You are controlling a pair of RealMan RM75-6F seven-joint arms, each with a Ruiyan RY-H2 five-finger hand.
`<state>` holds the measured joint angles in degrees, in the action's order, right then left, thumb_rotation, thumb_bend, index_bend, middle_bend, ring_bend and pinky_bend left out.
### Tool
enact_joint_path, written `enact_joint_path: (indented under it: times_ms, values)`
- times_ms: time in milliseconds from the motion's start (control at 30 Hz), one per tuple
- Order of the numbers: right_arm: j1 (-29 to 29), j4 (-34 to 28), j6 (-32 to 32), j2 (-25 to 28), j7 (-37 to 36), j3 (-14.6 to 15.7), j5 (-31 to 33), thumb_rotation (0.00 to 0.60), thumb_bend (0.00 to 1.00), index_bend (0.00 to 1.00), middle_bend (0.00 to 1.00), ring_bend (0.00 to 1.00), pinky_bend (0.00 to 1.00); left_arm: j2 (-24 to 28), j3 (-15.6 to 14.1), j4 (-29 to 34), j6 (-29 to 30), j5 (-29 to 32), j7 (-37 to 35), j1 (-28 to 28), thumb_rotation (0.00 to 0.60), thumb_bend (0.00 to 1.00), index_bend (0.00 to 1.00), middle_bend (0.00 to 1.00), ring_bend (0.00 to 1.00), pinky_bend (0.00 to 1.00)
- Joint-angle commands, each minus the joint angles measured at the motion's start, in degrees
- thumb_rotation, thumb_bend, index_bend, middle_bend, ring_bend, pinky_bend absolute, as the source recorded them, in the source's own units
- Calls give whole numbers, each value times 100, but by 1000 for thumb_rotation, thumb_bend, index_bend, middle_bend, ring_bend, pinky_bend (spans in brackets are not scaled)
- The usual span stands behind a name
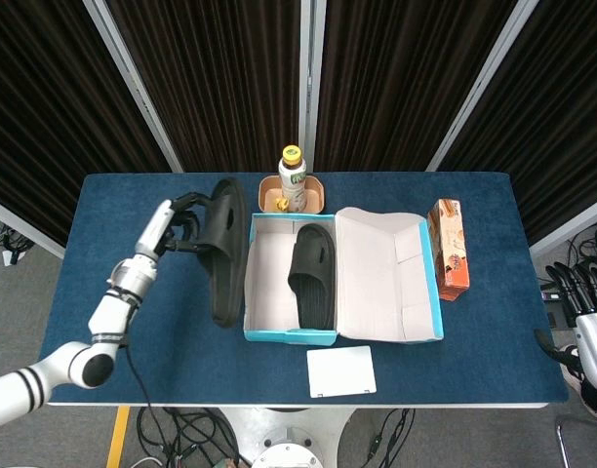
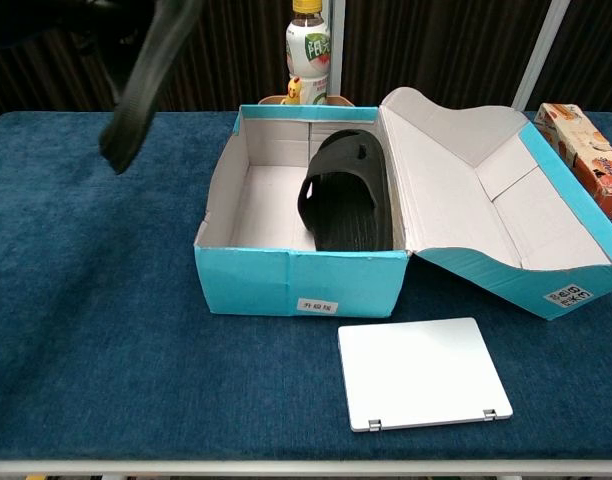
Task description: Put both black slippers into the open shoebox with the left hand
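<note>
1. Gripping item: left hand [image 1: 172, 226], fingers closed around the strap end of a black slipper [image 1: 225, 250], held in the air above the worktop [image 1: 133, 205], just left of the shoebox [image 1: 279, 336].
2. Left arm: reaches in from the lower left corner of the head view, forearm angled up and to the right, hand at the slipper's upper end.
3. Held slipper: tipped on edge, sole turned sideways, heel end hanging low beside the box's left wall; in the chest view only its lower part [image 2: 146, 85] shows, slanting down from the top edge.
4. Second black slipper [image 1: 312, 276]: lying flat inside the shoebox, against the right side of the compartment, toe toward the far wall.
5. Shoebox: turquoise outside, pale inside, lid [image 1: 386, 283] folded open to the right.
6. Right hand [image 1: 583, 310]: at the far right edge beyond the worktop, holding nothing, fingers pointing up and a little apart.
</note>
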<state>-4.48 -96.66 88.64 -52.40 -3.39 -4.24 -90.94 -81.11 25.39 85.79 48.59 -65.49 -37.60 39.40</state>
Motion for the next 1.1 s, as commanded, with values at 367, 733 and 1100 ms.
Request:
enact_joint_path:
  times_ms: [367, 733, 1100]
  values:
    - [62, -169, 24, 69, 176, 16, 65, 600, 158, 10, 84, 0, 67, -2218, -269, -2741, 661, -1113, -626, 1094, 600, 0, 504, 503, 664, 731]
    - [85, -179, 49, 58, 186, 18, 61, 600, 157, 10, 85, 0, 74, -3063, -648, -4182, 1245, -1414, -1012, 1126, 600, 0, 509, 504, 664, 722]
    - [85, -195, 29, 66, 200, 9, 88, 600, 157, 10, 85, 0, 74, -3346, -769, -4533, 823, -1195, -1258, 1109, 600, 0, 507, 508, 664, 703]
